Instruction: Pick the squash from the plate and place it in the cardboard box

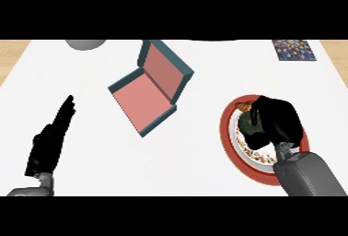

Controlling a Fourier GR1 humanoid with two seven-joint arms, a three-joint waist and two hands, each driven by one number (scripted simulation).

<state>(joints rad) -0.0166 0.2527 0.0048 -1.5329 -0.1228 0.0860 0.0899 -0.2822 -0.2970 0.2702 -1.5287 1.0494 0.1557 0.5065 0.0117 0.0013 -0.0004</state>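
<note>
The right hand (277,120) lay over the plate (231,152), a red-rimmed round plate with a patterned white centre at the right of the white counter (190,156). Its fingers were curled down round the squash (253,124), a dark green thing with an orange-brown tip showing near the plate's upper edge; most of the squash was hidden under the hand, and whether it was off the plate could not be told. The cardboard box (148,87) stood open well to the left of the plate, with teal outer walls, a pinkish-red inside and its lid tilted up behind. The left hand (49,140) rested at the view's left edge, fingers straight and holding nothing. A grey round object (85,44) sat at the counter's far edge, and a dark patterned card (296,50) lay at the far right; no writing could be read on it.
</note>
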